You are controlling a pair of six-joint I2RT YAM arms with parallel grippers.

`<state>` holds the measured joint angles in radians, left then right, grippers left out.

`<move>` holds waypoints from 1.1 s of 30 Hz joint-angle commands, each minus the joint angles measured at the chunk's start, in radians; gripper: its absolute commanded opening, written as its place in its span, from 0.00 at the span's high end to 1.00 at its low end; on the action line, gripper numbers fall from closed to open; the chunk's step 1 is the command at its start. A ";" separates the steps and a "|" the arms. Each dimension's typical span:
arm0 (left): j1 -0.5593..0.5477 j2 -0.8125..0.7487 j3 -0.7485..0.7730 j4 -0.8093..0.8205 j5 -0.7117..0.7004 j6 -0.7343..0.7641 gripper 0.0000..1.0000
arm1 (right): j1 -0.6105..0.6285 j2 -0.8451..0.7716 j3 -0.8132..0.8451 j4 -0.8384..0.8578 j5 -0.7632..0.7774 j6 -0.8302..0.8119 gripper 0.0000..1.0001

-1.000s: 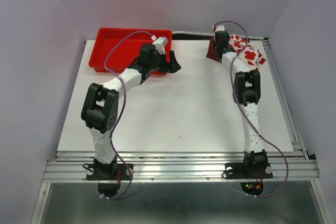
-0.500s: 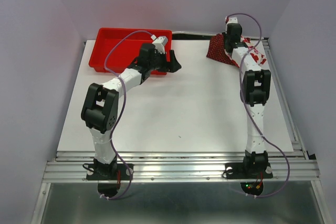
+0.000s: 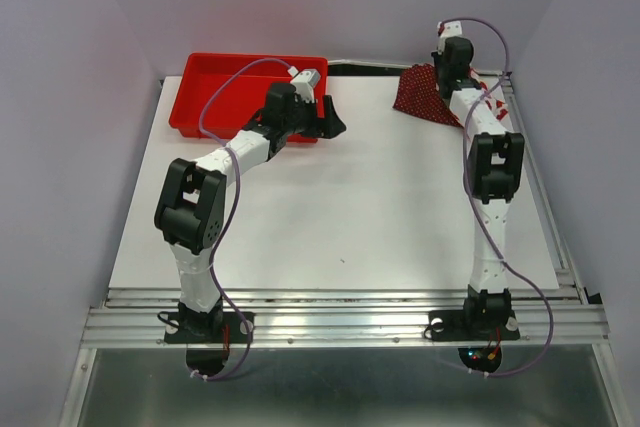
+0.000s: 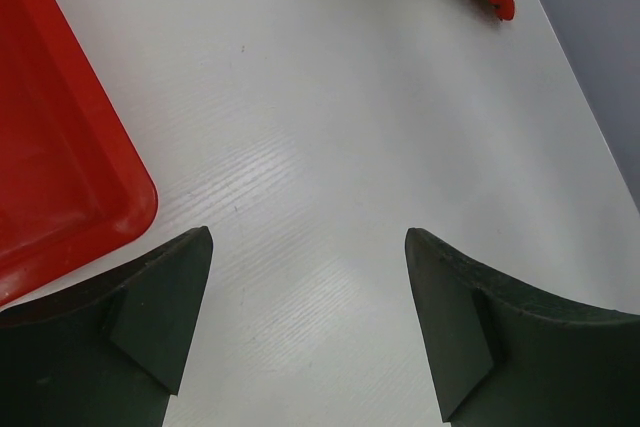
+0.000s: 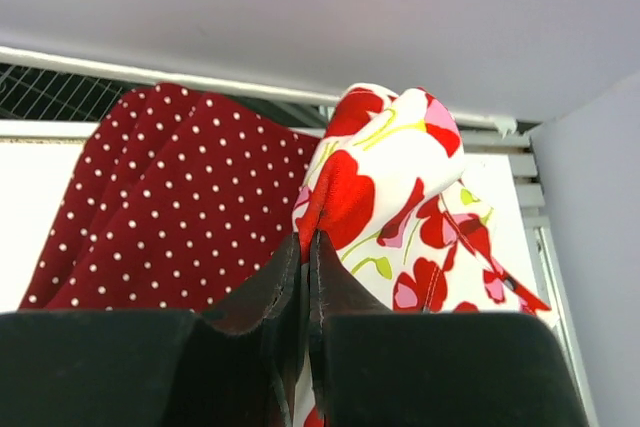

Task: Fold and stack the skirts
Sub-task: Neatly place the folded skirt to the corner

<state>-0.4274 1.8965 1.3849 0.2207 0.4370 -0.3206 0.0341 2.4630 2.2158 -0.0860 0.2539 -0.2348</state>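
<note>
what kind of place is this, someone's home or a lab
Probably a robot lab cell: two arms bolted to a metal rail at a white table, plain walls around it, with a tray and two skirts as props.

Left arm (image 3: 235, 155) and right arm (image 3: 490, 237): white links, black joints, looping purple cables (image 3: 210, 97), black end effector fingers (image 4: 160, 307)

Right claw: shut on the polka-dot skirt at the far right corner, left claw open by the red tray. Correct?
No. The right wrist view shows the right claw shut on the flowered skirt, not the polka-dot skirt beside it. Rest holds: far right corner, left claw open by the red tray.
</note>
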 commanded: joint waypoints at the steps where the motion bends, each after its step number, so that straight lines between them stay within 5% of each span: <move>1: 0.001 -0.068 -0.012 0.046 0.020 -0.008 0.11 | 0.061 -0.053 0.007 0.169 -0.027 -0.096 0.99; 18: 0.012 -0.074 -0.037 0.046 0.046 0.012 0.10 | 0.142 0.096 -0.093 0.215 -0.025 -0.166 0.97; 20: 0.012 -0.073 -0.035 0.043 0.055 0.017 0.06 | 0.151 0.105 -0.074 0.177 -0.024 -0.158 0.73; 21: 0.010 -0.073 -0.032 0.034 0.060 0.021 0.04 | 0.151 0.103 -0.062 0.161 -0.033 -0.155 0.72; 25: 0.006 -0.097 -0.020 0.010 0.065 0.067 0.02 | 0.151 0.006 -0.099 0.154 -0.056 -0.129 0.39; 31: -0.001 -0.164 0.040 -0.120 -0.035 0.156 0.02 | 0.151 -0.178 -0.108 0.083 -0.126 -0.052 0.02; 33: 0.001 -0.186 0.060 -0.176 -0.079 0.190 0.02 | 0.151 -0.251 -0.131 0.019 -0.150 -0.028 0.00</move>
<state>-0.4244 1.8206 1.3640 0.1265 0.4362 -0.2214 0.1783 2.4493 2.0892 -0.0319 0.1684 -0.3340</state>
